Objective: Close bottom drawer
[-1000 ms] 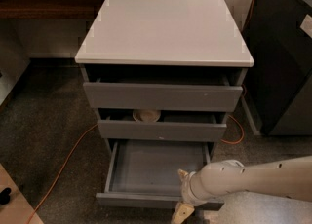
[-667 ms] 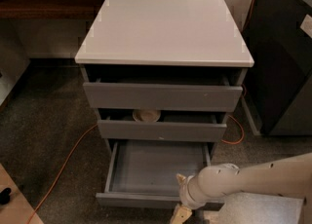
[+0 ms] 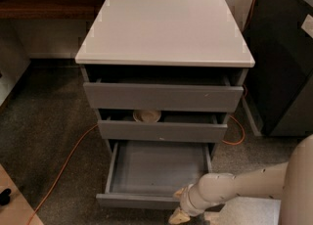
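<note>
A cable point(image 3: 63, 163) trails over the carpet at the left. The cabinet point(image 3: 164, 28) stands mid-view with all three drawers partly out. The bottom drawer point(image 3: 156, 170) is pulled out farthest, its grey floor showing. The tool point(image 3: 180, 205) sits at that drawer's front edge, toward the right end, seemingly touching it; it is open. The pale arm point(image 3: 239, 187) reaches in nearly level from the lower right.

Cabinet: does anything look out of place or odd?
All three drawers stand ajar: the bottom drawer furthest out, the middle drawer showing a bowl, the top drawer slightly. The gripper is at the bottom drawer's front right. Nothing looks spilled or damaged.
</note>
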Controlling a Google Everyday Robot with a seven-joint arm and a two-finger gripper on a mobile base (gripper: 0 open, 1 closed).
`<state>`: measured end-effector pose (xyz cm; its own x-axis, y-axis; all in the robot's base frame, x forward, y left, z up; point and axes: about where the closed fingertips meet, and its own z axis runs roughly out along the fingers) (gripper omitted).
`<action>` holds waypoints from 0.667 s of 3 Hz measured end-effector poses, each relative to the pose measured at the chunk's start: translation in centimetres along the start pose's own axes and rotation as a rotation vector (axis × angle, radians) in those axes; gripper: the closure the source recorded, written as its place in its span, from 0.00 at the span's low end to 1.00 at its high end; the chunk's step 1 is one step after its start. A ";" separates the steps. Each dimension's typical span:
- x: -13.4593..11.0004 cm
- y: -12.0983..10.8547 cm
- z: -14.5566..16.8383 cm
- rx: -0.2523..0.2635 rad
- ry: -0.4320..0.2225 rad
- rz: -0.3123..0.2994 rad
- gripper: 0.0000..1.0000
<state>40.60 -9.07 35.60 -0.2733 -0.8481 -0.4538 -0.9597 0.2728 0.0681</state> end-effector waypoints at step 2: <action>4.0 -1.2 6.0 -0.025 0.005 -0.031 0.82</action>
<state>41.08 -10.04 28.39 -0.2432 -0.8583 -0.4519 -0.9691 0.2348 0.0757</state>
